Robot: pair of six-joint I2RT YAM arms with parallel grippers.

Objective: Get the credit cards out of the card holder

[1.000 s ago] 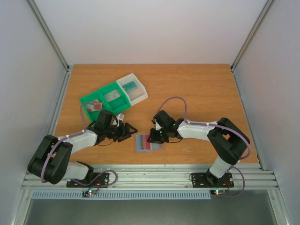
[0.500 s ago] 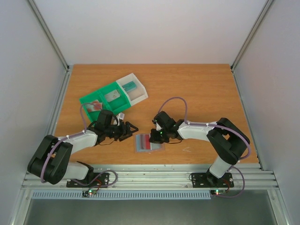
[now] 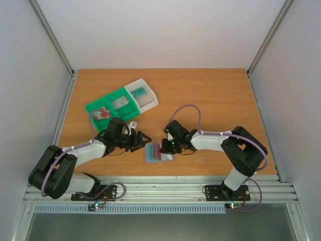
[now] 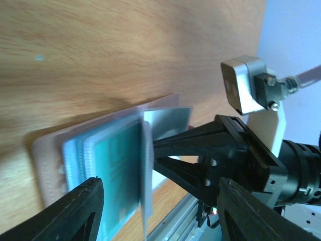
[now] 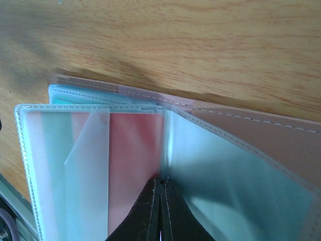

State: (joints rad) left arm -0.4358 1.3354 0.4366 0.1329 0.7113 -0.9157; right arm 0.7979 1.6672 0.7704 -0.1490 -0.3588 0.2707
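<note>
My right gripper [image 5: 161,182] is pinched fully closed on a clear leaf [image 5: 135,150] of the card holder [image 3: 159,153], at the fold where that leaf meets the next. A second ago its jaws were still slightly parted; now the fingertips meet. In the left wrist view the pinched leaf stands up on edge from the stack. Through it I see a red card [image 5: 134,165] still in its sleeve, and a teal card [image 4: 116,173] lies exposed in the sleeve underneath. From above, the holder's left side now looks teal where it was grey-blue before.

My left gripper [image 4: 160,186] hangs released, fingers wide apart and holding nothing. It has moved in from the left and now sits just beside the holder's left edge, facing my right gripper.

The holder lies flat on the table [image 3: 215,95], near the middle of the near edge. The green-and-white tray [image 3: 131,106] sits well apart from it, towards the far left corner. From the holder, bare wood runs to the far edge and to the right edge.
</note>
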